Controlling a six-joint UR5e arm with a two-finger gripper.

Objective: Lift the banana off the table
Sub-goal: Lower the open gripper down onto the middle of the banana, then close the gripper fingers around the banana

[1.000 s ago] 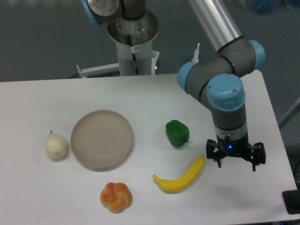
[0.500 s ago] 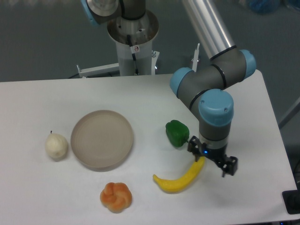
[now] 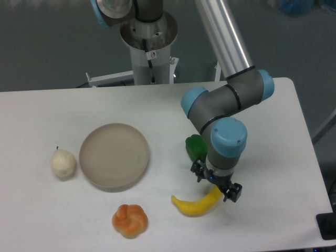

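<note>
The table (image 3: 63, 220) filled the lower frame, white and matte, its rounded far corner out at two o'clock. Over it reached the arm (image 3: 226, 105), the biggest mover in the shot: a silver tube dropping from twelve o'clock, grey joints with blue caps folding at the elbow, the wrist pointing straight down at the right-centre of the tabletop.

Behind the table, at about eleven o'clock, the base column (image 3: 149, 47) stood white and upright.

Next in size, the plate (image 3: 114, 156), round and beige, sat left of centre. At nine o'clock from it, just beside the rim, lay the pear (image 3: 63, 164), pale, with its little stem up. At six o'clock from the plate, apart from it, sat the orange fruit (image 3: 129, 220), lobed.

The banana (image 3: 191, 205) lay flat on the table at five o'clock from the plate, bright yellow, curving up toward the right. Its right end ran up under the gripper (image 3: 216, 184), which hung directly over that tip. The black fingers showed one on each side of the tip, spread apart, so the jaws read as open; whether either finger touched the banana, I could not tell.

Smallest in view, the pepper (image 3: 195, 147), green, sat at twelve o'clock from the banana, half hidden behind the wrist.
</note>
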